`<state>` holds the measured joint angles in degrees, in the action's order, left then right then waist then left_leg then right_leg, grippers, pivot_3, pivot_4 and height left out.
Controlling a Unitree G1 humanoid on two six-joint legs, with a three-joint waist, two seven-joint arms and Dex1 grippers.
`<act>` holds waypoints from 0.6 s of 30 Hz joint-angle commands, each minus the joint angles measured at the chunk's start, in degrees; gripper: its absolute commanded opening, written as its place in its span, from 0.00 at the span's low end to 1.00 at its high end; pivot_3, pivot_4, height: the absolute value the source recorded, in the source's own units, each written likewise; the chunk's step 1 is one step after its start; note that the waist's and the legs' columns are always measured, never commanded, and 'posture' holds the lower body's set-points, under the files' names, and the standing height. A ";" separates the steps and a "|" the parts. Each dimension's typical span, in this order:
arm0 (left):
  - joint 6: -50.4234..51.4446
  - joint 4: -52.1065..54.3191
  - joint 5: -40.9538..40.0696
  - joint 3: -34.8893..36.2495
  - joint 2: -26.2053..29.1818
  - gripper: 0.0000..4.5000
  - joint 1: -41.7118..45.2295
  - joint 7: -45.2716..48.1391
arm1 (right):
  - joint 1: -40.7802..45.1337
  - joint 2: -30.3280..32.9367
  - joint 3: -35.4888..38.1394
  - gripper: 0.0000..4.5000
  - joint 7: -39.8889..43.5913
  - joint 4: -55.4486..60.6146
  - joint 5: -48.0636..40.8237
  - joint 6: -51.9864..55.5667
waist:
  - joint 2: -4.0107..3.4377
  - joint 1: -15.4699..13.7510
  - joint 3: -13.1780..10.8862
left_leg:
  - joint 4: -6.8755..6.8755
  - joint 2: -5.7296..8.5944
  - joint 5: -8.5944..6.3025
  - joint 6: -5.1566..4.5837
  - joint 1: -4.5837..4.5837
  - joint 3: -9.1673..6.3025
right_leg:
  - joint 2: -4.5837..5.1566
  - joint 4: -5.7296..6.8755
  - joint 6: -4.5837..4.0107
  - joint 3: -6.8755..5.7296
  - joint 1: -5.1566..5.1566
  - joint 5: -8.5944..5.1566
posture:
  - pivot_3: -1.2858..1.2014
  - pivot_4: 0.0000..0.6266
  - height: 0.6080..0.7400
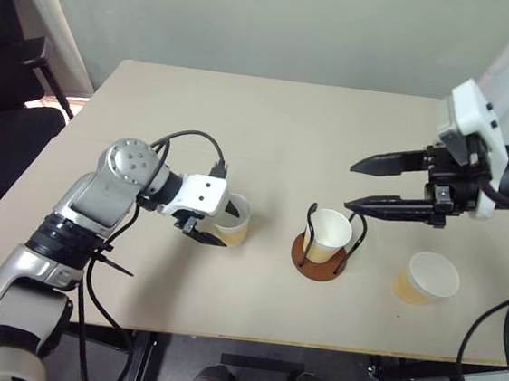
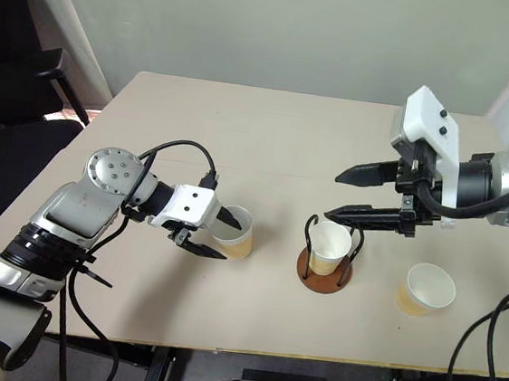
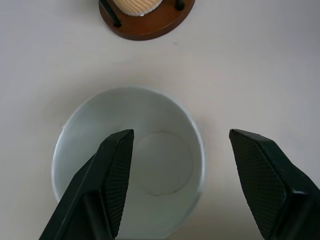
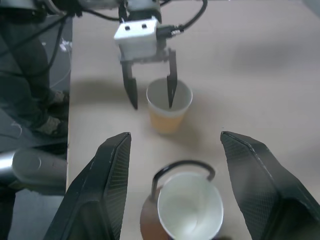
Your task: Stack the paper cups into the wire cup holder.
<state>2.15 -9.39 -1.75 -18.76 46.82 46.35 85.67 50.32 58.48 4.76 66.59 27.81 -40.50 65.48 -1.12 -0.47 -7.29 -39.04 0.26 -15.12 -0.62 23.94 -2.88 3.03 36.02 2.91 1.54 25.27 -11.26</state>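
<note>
Near the lower edge of the head views: pale desk [image 1: 272, 110], front edge low in the frame.

Lower right: one paper cup [image 1: 426, 278], upright and alone, mouth up, well apart from both end effectors.

Lower middle: wire cup holder [image 1: 324, 255], round brown base flat on the desk, black wire loops upright. Second paper cup [image 1: 328, 236] inside it, between the loops, mouth up, white inside.

Left of the holder, near the middle of the frame: third paper cup [image 1: 234, 219], upright on the desk, tan outside, white rim. Left end effector [image 1: 217, 223] right at this cup, pointed down and toward the right of the frame. Fingers apart, middle-wide. In the right wrist view, one black finger [image 4: 171, 85] down inside the cup's mouth, the other outside the cup wall on the left side. Same in the left wrist view: one finger over the white inside, one over bare desk. Not pinched on the wall, cup not lifted.

Right side, middle height: right end effector [image 1: 374, 183], up in the air above and just to the right of the holder, pointed toward the left of the frame. Two black fingers spread wide, nothing between them, touching nothing.

Upper left corner: black chair [image 1: 6, 83] beside the desk.

Top of the frame: plain pale wall [image 1: 281, 20] behind the desk.
</note>
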 commanded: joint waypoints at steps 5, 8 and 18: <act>-0.75 0.27 0.06 0.69 -0.19 0.19 2.27 2.01 | -6.59 3.85 4.15 0.66 2.10 3.08 -1.87 -7.86 | 0.00 -0.04 0.01 | -0.04 0.00 0.00 0.00 0.04 0.02 | 0.00 0.02 0.04 0.00 0.02 0.02 | 0.52 0.24 1.00; 0.97 1.39 -1.19 1.21 -0.24 0.01 2.51 3.21 | -9.34 6.05 4.33 0.66 3.40 3.45 -1.02 -11.15 | 0.00 -0.03 0.01 | -0.06 0.00 0.00 -0.01 0.05 0.04 | 0.00 0.04 0.07 0.01 0.02 0.05 | 0.52 0.24 1.00; 14.50 5.17 -13.33 1.98 -1.63 0.01 12.43 6.83 | -21.52 17.13 11.08 0.66 8.46 2.81 -0.79 -13.22 | 0.01 -0.57 0.01 | -0.09 0.01 -0.04 -0.04 0.12 0.04 | 0.04 -0.05 0.12 0.01 0.00 0.07 | 0.52 0.24 1.00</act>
<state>14.81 -6.17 -11.94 -17.97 45.21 55.96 90.24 30.24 73.79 11.82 73.74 30.15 -42.45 53.56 -1.11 -1.04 -7.28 -39.12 0.28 -15.17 -0.66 24.07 -2.84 3.08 35.97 3.04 1.55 25.27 -11.19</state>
